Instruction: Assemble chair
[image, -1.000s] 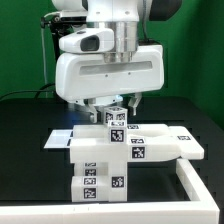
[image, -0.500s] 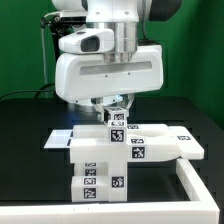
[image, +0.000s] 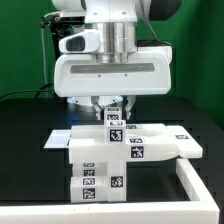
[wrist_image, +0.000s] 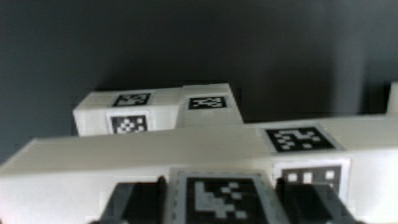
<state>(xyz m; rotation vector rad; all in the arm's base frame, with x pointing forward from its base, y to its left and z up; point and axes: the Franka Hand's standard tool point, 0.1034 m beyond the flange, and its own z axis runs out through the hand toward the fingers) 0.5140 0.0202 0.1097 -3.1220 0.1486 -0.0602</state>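
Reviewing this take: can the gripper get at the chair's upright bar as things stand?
Probably yes: the gripper hangs directly over the chair, its jaws seemingly closed on the upright bar, with nothing else between them.

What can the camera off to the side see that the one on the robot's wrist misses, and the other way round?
Only the exterior view shows the whole gripper, the low white wall and the chair's full stack of bars. Only the wrist view shows the marker tags on the chair's far block from close up. Both show the white tagged chair on the black table.
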